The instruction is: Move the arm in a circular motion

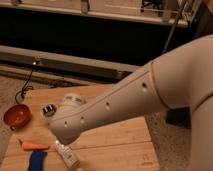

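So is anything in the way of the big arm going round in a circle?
Nothing visible blocks it. The arm hangs over the wooden table; the bowl, small can, carrot and bottle sit low near its rounded end, so a low swing might brush them. The gripper is out of view.

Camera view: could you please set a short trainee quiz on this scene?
1. True or false: the arm reaches over the table.
2. The bowl at the table's left edge is: A red-orange, B green, C white.
3. Fill in: the pincer, shut, is out of ___.
Key: 1 true; 2 A; 3 view.
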`<state>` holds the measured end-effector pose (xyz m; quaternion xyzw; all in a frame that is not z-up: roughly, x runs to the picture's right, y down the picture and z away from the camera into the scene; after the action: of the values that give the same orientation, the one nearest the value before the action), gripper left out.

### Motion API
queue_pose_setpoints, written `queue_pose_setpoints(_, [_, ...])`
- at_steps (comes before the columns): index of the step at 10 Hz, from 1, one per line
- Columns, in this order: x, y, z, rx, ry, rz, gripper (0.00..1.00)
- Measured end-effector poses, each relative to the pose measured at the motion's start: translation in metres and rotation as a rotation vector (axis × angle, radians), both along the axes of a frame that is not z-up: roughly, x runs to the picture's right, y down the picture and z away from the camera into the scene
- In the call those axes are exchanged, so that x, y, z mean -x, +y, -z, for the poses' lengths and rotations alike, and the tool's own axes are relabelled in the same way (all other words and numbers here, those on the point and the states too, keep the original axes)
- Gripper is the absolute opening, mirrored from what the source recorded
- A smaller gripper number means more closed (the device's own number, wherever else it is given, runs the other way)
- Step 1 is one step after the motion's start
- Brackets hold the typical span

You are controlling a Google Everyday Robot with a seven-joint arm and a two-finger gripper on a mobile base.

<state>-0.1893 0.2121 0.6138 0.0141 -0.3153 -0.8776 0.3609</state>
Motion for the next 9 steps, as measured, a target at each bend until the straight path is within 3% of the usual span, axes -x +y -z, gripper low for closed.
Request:
queue_pose_setpoints(2, [0.057,-0.030,0.013,-0.055,-0.114,0.039,0.00])
queue_pose_setpoints(4, [0.076,-0.099,-0.001,-0.152,-0.147,0.016,0.00])
queue_pose_setpoints(5, [0.054,-0.150,-0.024,-0.213,-0.105,-0.027,0.00])
queue_pose_setpoints(6, [0.008,-0.203,-0.058,-0.262,-0.014,-0.098,0.00])
queue_pose_setpoints(8, [-0.081,-0.255,-0.108,-0.292,0.150,-0.218,0.00])
queue_pose_setpoints(9, [-0.133,-0.267,-0.134,-0.284,0.247,-0.290,0.00])
